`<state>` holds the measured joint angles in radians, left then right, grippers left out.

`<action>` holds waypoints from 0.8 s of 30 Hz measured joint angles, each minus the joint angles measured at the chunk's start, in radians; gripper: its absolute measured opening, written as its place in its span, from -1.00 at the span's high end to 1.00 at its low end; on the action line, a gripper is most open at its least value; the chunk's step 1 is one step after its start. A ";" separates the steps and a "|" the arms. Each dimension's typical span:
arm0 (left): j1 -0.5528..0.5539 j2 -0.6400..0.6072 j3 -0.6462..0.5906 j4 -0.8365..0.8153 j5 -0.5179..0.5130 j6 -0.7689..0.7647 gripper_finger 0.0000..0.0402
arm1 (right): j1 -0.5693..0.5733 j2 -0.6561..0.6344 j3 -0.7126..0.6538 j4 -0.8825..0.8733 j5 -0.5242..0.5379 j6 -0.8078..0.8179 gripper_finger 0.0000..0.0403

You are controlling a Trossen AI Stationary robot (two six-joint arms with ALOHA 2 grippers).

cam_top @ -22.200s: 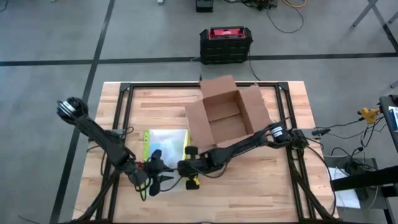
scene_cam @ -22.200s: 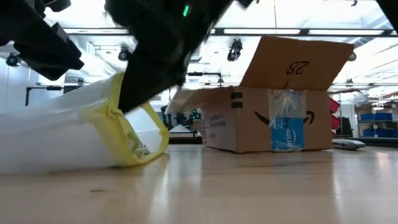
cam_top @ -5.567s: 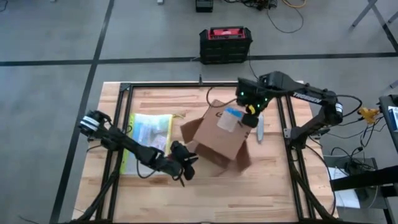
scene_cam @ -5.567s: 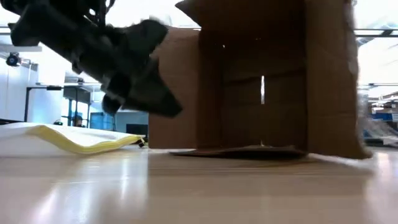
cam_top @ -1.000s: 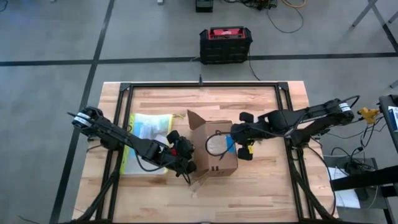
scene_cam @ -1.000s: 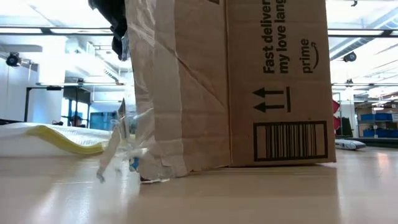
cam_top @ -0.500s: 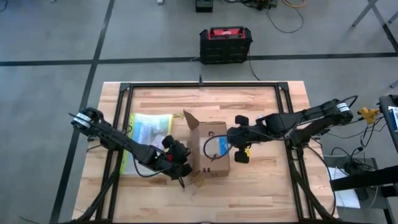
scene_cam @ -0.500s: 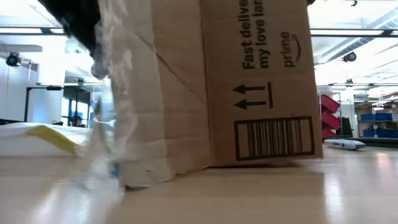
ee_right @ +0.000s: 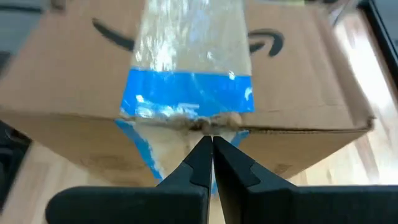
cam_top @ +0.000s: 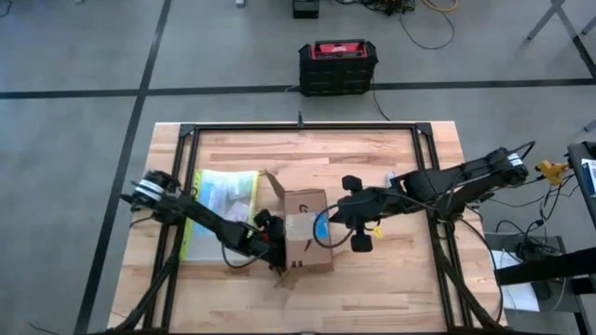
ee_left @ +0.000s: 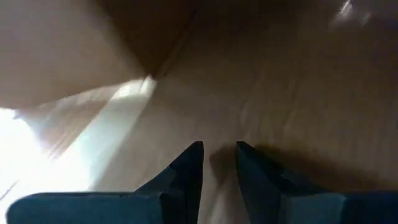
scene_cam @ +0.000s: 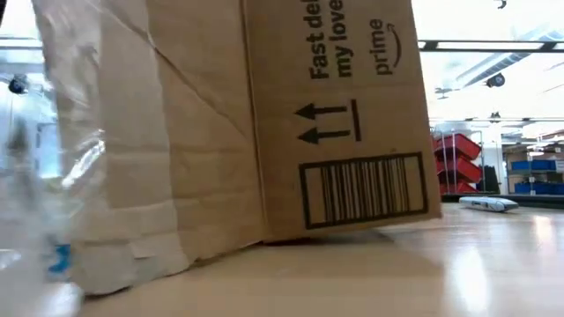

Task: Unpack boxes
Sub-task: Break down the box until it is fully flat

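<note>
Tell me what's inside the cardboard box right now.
Only the left gripper and bare brown walls of the cardboard box show inside; anything deeper is hidden.

Four camera views of one scene. The high view looks straight down from above, taking in the whole wooden table [cam_top: 391,279] and grey floor around it, from far off. The low view sits at table-top height, facing level into the room, very close to the cardboard box [scene_cam: 264,123], which fills the left and centre of its frame. The left wrist view is pressed close against plain cardboard. The right wrist view faces the box's taped side at close range. All four views share the box.
</note>
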<state>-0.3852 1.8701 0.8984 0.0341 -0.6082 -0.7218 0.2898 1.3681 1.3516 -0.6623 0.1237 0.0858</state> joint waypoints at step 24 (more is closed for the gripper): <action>0.117 -0.072 0.077 0.097 0.081 0.346 0.60 | -0.010 0.046 0.112 -0.053 -0.020 -0.040 1.00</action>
<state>-0.2681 1.7977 0.9752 0.1308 -0.5276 -0.3759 0.2794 1.4139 1.4638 -0.7153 0.1033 0.0456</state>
